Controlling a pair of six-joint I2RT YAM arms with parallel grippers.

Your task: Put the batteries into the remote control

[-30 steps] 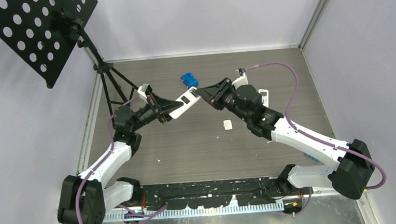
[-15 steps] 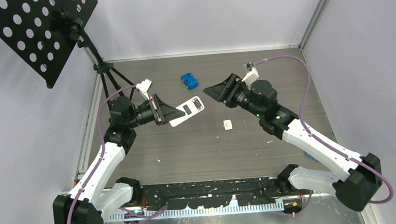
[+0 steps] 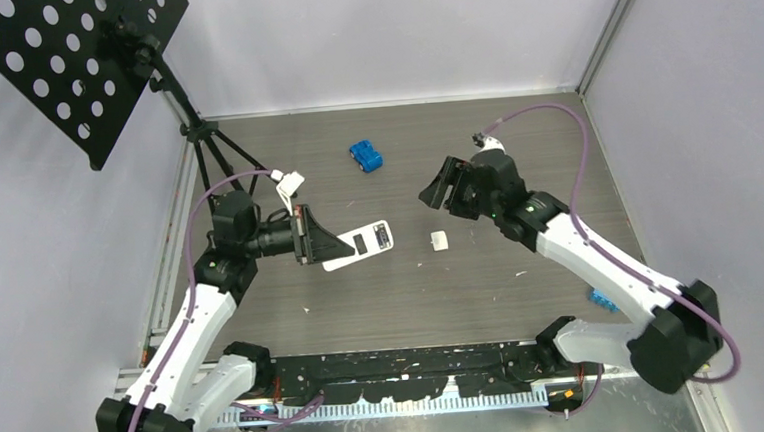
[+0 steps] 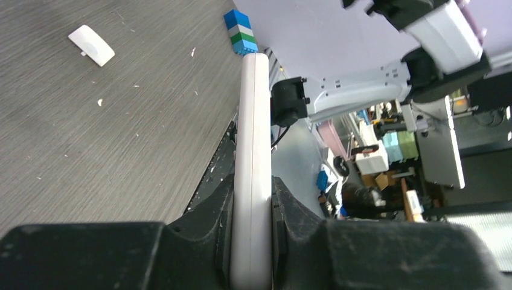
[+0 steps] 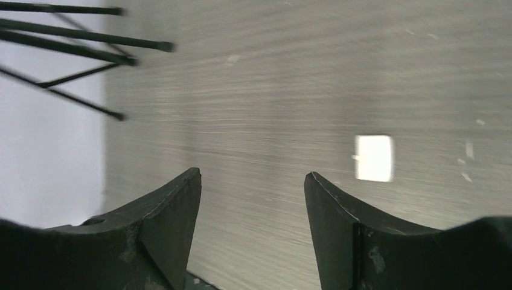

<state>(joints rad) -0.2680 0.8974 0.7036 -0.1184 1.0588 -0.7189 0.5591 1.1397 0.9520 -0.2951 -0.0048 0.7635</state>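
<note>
My left gripper [image 3: 322, 247] is shut on the near end of the white remote control [image 3: 362, 244], holding it well above the table left of centre. Two dark recesses show on the remote's upper face. In the left wrist view the remote [image 4: 252, 139] stands edge-on, squeezed between both fingers. My right gripper [image 3: 436, 189] hangs open and empty to the right of the remote, well apart from it. In the right wrist view its jaws [image 5: 252, 181] stand wide over bare table. The batteries are out of view.
A small white cover [image 3: 439, 240] lies on the table between the arms, also in the wrist views [image 4: 91, 45] [image 5: 374, 158]. A blue toy car sits farther back. A black music stand [image 3: 78, 64] with tripod legs [image 5: 72, 36] fills the left rear corner.
My right gripper opened at the remote's far end and pulled back to the right. My left arm drew the remote nearer.
</note>
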